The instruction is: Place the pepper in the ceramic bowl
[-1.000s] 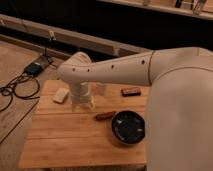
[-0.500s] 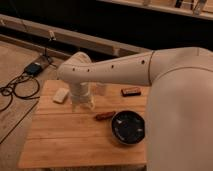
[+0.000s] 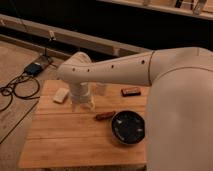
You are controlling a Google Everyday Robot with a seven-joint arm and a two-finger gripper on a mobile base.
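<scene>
The pepper (image 3: 105,116) is a slim reddish-brown piece lying on the wooden table (image 3: 65,140), just left of the ceramic bowl (image 3: 128,128). The bowl is round, glossy and black, and sits at the table's right side with nothing visible inside. My white arm reaches across from the right, and its wrist hangs down over the table's back left part. The gripper (image 3: 82,104) is at the lower end of that wrist, a short way left of the pepper and well above the table.
A dark rectangular block with a reddish top (image 3: 130,91) lies at the back of the table. A pale flat object (image 3: 60,95) lies at the back left. Cables and a blue device (image 3: 34,68) lie on the floor to the left.
</scene>
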